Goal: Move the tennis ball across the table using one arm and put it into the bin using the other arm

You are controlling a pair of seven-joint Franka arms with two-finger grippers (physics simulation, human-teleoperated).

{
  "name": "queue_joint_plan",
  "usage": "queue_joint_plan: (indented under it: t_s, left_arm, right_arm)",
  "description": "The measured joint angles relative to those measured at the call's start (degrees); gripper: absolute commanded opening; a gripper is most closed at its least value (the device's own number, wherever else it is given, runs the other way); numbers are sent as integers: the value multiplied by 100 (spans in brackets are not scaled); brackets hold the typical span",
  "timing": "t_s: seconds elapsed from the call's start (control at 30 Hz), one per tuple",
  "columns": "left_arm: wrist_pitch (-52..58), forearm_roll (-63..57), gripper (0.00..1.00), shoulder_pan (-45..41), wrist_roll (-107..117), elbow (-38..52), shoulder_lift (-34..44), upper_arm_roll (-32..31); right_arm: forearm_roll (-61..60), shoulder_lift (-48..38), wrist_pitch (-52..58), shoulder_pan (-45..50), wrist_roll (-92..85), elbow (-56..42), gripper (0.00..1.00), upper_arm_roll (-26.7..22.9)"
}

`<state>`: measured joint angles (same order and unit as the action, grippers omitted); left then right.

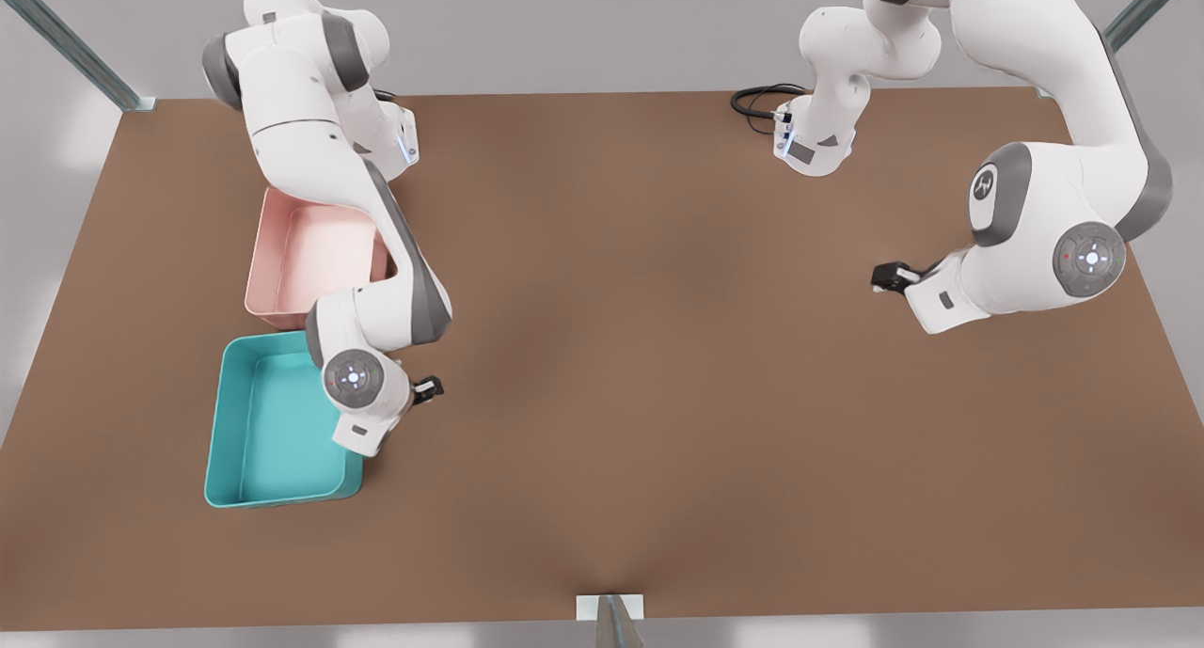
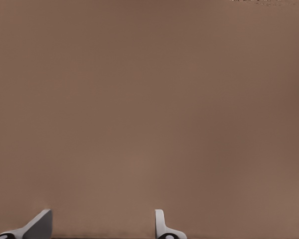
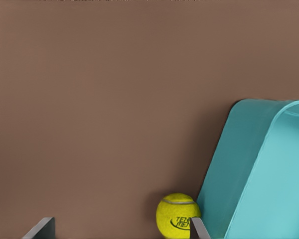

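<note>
Poised high over the counter [image 1: 658, 347] at the front view's left: the right gripper [image 3: 119, 226], fingers spread wide with nothing between them yet. Resting on the bare counter, right against the outer wall of the teal bin [image 3: 249, 164] away from the rounded corners: the tennis ball [image 3: 178, 215], well below one of those fingers [image 3: 197, 228] rather than centred in the gap. Beyond the bin, toward the arm's base: a pink tray [image 1: 310, 253], no part of this job.

Hanging over open counter well across on the front view's right, waiting: the left gripper [image 2: 99, 223], fingers likewise apart and holding nothing.

Judged from this layout: crossing apparently done, pick-and-drop into the bin yet to come. To do it well:
- Shift sideways first to centre the ball in the gap, so as not to nudge it along the wall.
- Mind the finger nearest the bin; little room between ball and wall, so best to turn the wrist and close along the wall rather than across it.
- Descend to the ball's widest part, then close gently.
- Lift clear of the rim before moving over the bin's floor, then release low.
</note>
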<state>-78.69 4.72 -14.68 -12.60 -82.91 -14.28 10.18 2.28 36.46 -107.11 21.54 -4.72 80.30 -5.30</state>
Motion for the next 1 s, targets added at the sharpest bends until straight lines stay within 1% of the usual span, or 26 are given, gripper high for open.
queue_joint_plan:
  t_s: [0.23, 0.37, 0.47, 0.57, 0.63, 0.73, 1.0]
  left_arm:
    - [67, -16, 100, -1, 723, 1, -50, 0]
    - [80, -17, 100, 0, 1025, 1, -54, 0]
    - [82, -23, 100, 0, 1212, 26, -55, 0]
    - [87, -27, 100, 4, 1369, 58, -73, 0]
    - [96, -30, 100, 46, 1461, 202, -80, -1]
    - [94, -35, 100, 102, 1582, 335, -172, 1]
    - [67, -35, 100, 105, 1820, 370, -255, 0]
  right_arm:
    - [-133, 218, 28, -109, -784, 57, 100, 87]
    - [132, -42, 80, -209, -1590, 541, 100, 138]
    - [609, -360, -365, -215, -2269, 1235, 100, 411]
    - [914, -492, -896, -305, -2995, 1745, 100, 506]
    - [1038, -528, -1197, -320, -3546, 1969, 100, 514]
    - [1151, -529, -1497, -324, -4294, 2054, 100, 495]
    - [1367, -650, -2103, -309, -5842, 2770, 100, 300]
